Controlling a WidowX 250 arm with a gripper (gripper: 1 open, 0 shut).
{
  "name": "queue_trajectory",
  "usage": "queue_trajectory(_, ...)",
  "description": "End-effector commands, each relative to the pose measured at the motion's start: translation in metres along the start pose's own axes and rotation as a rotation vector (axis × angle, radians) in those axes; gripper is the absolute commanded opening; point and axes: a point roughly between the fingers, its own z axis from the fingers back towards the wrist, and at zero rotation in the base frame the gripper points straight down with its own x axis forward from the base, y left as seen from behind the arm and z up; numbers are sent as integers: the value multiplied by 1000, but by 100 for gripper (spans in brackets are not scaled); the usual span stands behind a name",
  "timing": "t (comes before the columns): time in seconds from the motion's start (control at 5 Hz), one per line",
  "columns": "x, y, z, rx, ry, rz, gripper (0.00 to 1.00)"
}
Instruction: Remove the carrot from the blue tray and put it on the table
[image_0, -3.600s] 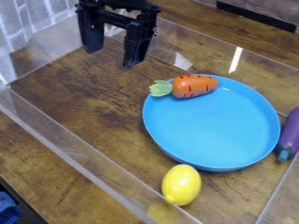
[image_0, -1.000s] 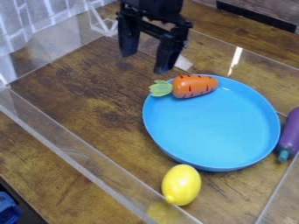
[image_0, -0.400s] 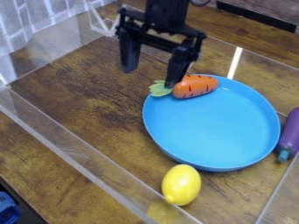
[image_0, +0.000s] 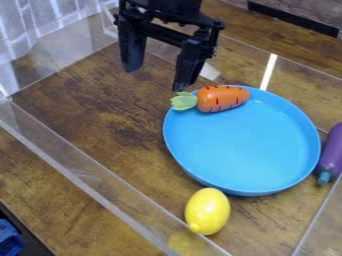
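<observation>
The orange carrot (image_0: 222, 97) with its green top lies on the far left rim of the round blue tray (image_0: 254, 150), leaves hanging over the edge toward the table (image_0: 94, 120). My gripper (image_0: 160, 62) hangs above the table just left of and behind the carrot, pointing down. Its two black fingers (image_0: 190, 65) stand wide apart, open, with nothing between them. It touches neither the carrot nor the tray.
A yellow lemon (image_0: 207, 211) sits on the table at the tray's near edge. A purple eggplant (image_0: 329, 152) lies against the tray's right side. Clear acrylic walls (image_0: 80, 185) edge the tabletop at the front, left and back.
The gripper has moved left and up in the picture, away from the carrot it stood close over a moment ago. It stays open. The carrot has not moved.
</observation>
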Motion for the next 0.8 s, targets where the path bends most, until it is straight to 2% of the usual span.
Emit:
queue_trajectory(0.0, 3, 10, 16, 0, -60, 5, 100)
queue_trajectory(0.2, 6, 1, 6, 5, -53, 18, 100)
queue_trajectory(0.4, 11, -6, -11, 21, -53, -139, 100)
queue_trajectory(0.6, 28, -12, -12, 45, -69, -333, 100)
